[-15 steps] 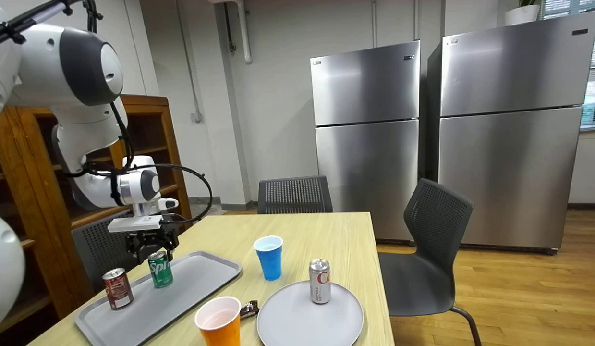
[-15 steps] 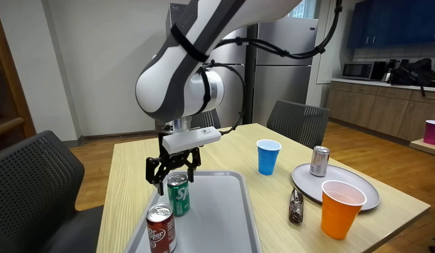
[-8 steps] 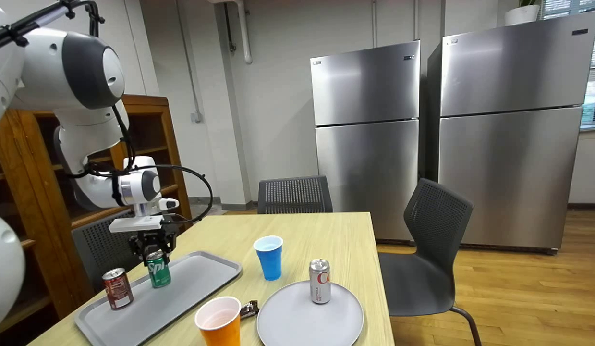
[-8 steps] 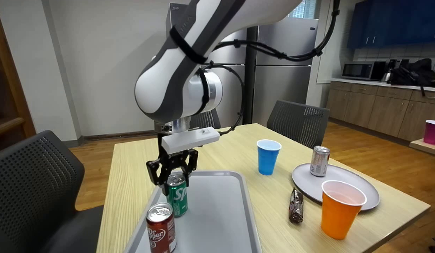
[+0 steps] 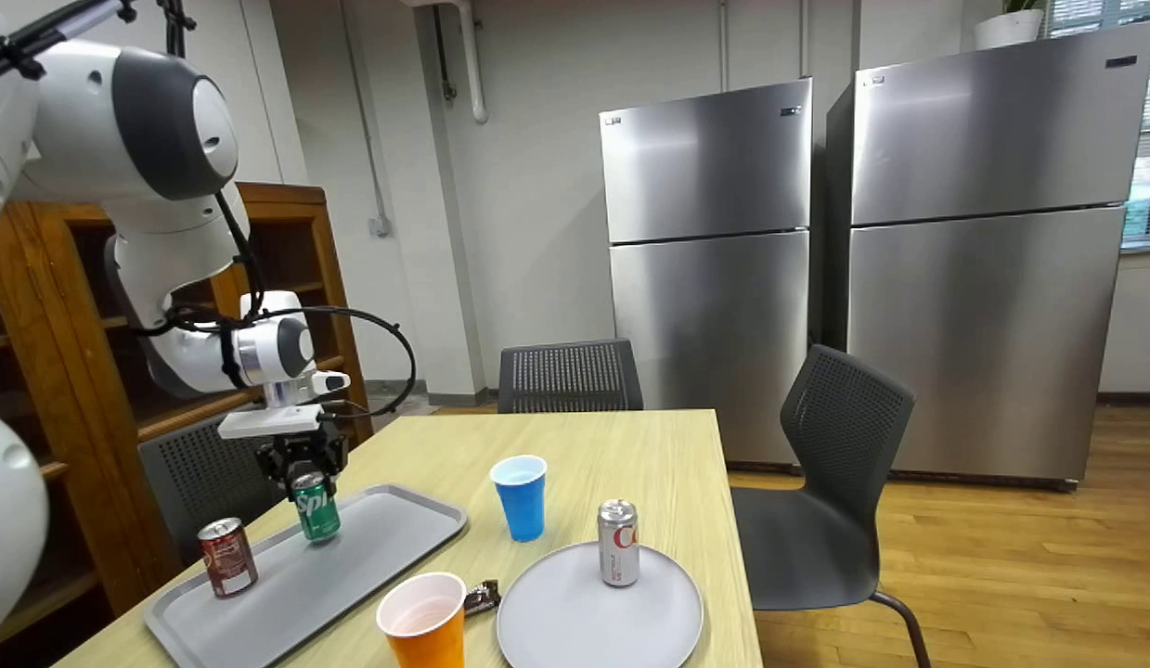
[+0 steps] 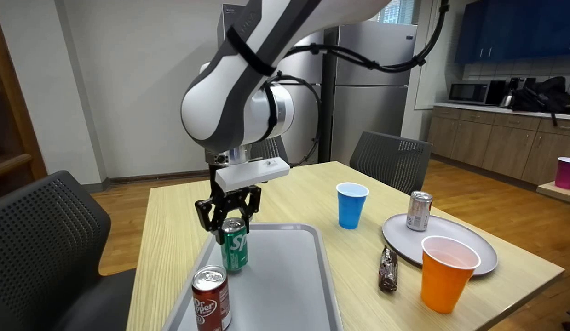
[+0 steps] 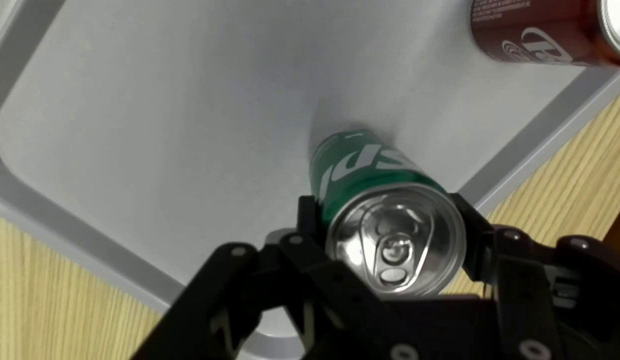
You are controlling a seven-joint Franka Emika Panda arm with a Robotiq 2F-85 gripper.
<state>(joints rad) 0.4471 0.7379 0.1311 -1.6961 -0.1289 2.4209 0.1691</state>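
Observation:
A green Sprite can [image 6: 235, 250] stands nearly upright between the fingers of my gripper [image 6: 233, 230], which is shut on its upper part. In both exterior views its base appears slightly above the grey tray [image 6: 285, 276]. The wrist view shows the silver lid of the Sprite can [image 7: 397, 245] facing the camera, a black finger [image 7: 307, 212] pressed to one side and its partner on the opposite side. Beside it on the tray stands a dark red Dr Pepper can [image 6: 211, 299], partly seen in the wrist view too.
On the wooden table [image 5: 621, 455] are a blue cup [image 5: 521, 501], an orange cup [image 6: 446, 280] and a dark wrapped bar [image 6: 388, 270]. A silver can [image 6: 419, 211] stands on a round grey plate [image 5: 556, 622]. Dark chairs [image 6: 390, 161] surround the table.
The jaws have closed from wide around the Sprite can onto its sides. Gripper and can have then risen a little together. Everything else on the table is unmoved.

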